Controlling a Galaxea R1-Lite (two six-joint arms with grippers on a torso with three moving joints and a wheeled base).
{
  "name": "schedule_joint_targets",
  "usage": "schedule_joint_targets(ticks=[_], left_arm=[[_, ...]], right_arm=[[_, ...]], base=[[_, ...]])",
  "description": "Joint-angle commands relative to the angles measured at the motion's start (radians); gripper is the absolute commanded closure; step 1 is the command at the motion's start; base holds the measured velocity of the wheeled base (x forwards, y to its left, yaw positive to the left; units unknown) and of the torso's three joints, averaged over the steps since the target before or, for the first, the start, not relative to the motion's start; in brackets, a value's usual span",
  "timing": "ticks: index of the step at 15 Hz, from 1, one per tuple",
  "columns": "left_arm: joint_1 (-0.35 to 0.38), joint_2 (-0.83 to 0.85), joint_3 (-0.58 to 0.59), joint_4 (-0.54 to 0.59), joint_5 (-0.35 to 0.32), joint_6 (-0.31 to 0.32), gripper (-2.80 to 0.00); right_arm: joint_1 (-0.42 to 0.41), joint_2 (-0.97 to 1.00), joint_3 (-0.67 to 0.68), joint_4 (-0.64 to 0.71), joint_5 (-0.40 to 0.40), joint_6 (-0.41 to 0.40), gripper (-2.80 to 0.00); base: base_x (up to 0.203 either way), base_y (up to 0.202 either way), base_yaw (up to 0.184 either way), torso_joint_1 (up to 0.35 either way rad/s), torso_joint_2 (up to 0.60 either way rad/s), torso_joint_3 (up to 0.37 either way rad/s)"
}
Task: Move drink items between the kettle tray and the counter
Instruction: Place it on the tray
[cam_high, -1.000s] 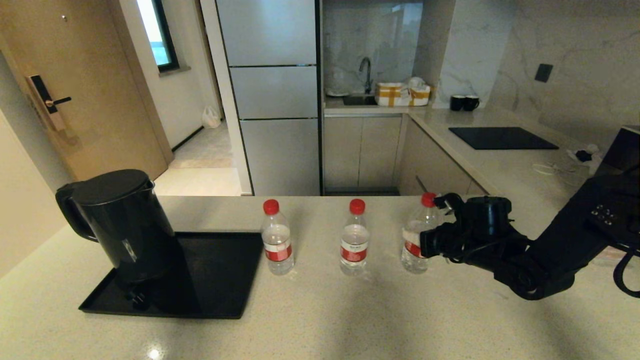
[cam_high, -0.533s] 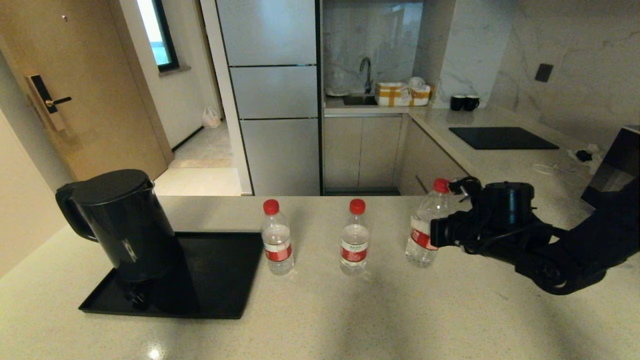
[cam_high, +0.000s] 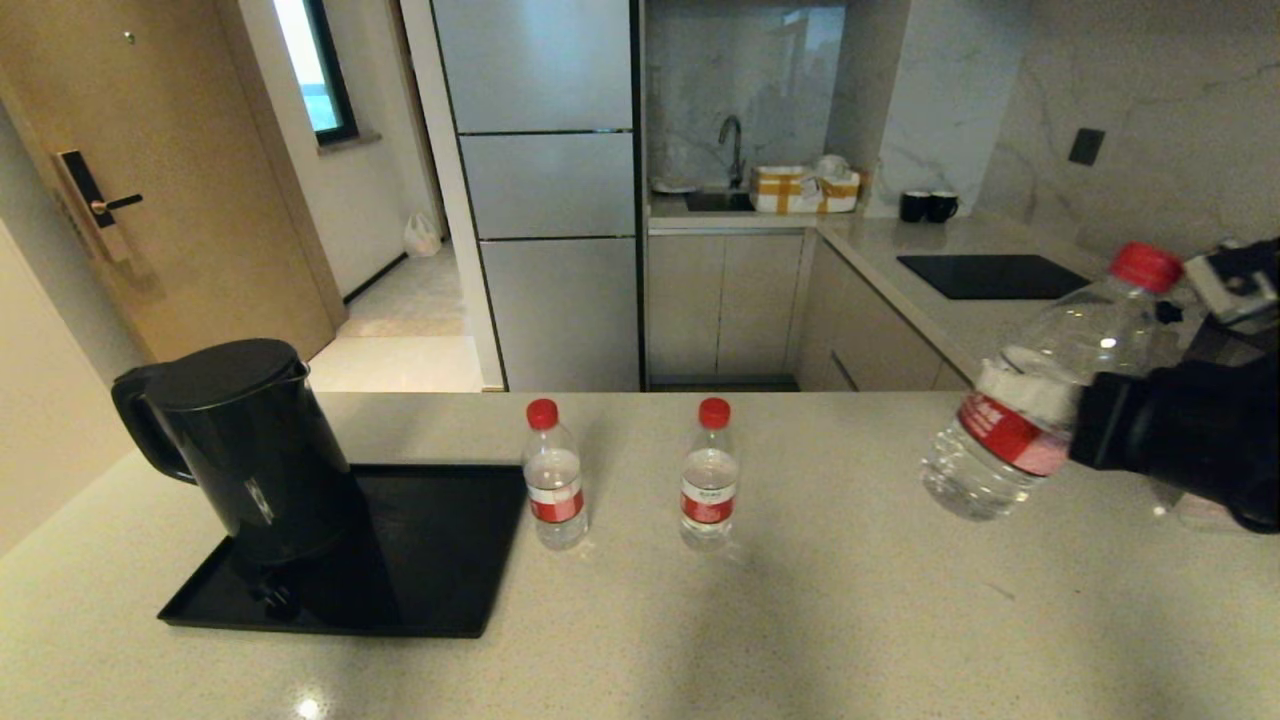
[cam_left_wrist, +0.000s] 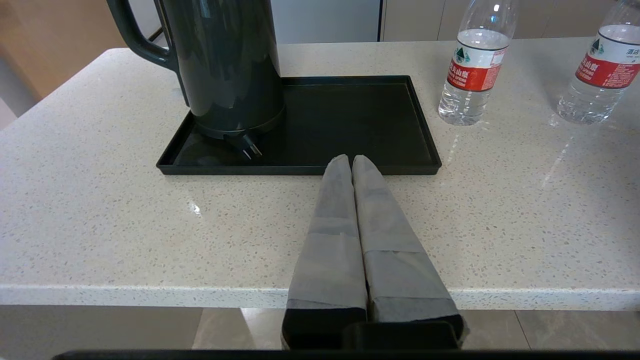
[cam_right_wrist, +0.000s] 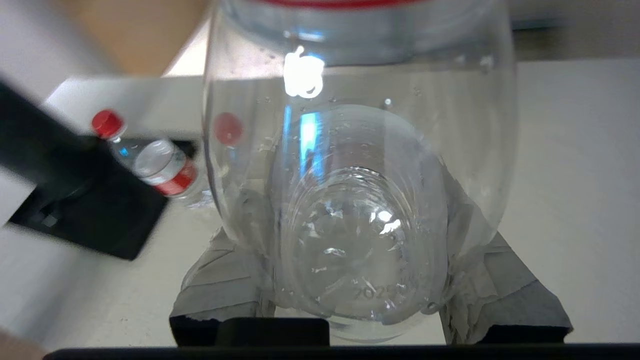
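Right gripper (cam_high: 1085, 435) is clamping the tilted bottle (cam_high: 1040, 400) above the counter (cam_high: 800, 620); we are seeing two bottles (cam_high: 555, 480) (cam_high: 708, 478) standing beside the kettle tray (cam_high: 430, 560). Left gripper (cam_left_wrist: 351, 161) is idling, fingers pressed together, near the tray's front rim.

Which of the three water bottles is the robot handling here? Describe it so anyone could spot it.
Start at the black kettle tray on the counter and look past the two upright bottles beside it. The held bottle is off the counter, tilted, in the right gripper.
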Motion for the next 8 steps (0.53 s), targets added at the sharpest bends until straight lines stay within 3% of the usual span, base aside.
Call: schedule_joint_targets(ticks=[1, 2, 4, 5, 8], left_arm=[[0.000, -0.001, 0.000, 0.000, 0.000, 0.000, 0.00], [0.000, -0.001, 0.000, 0.001, 0.000, 0.000, 0.00], [0.000, -0.002, 0.000, 0.000, 0.000, 0.000, 0.00], [0.000, -0.002, -0.001, 0.001, 0.000, 0.000, 0.00], [0.000, -0.001, -0.001, 0.000, 0.000, 0.000, 0.00]], right_arm=[[0.014, -0.307, -0.038, 0.343, -0.152, -0.002, 0.00], [0.018, -0.361, -0.069, 0.467, -0.270, -0.003, 0.00], [0.021, -0.428, -0.097, 0.555, -0.485, -0.007, 0.00], [0.021, -0.461, -0.102, 0.592, -0.554, -0.008, 0.00], [0.022, -0.522, -0.175, 0.730, -0.586, -0.003, 0.00]], base=[[0.000, 0.000, 0.000, 0.000, 0.00, 0.000], [0.000, 0.000, 0.000, 0.000, 0.00, 0.000], [0.000, 0.000, 0.000, 0.000, 0.00, 0.000], [0.000, 0.000, 0.000, 0.000, 0.00, 0.000], [0.000, 0.000, 0.000, 0.000, 0.00, 0.000]])
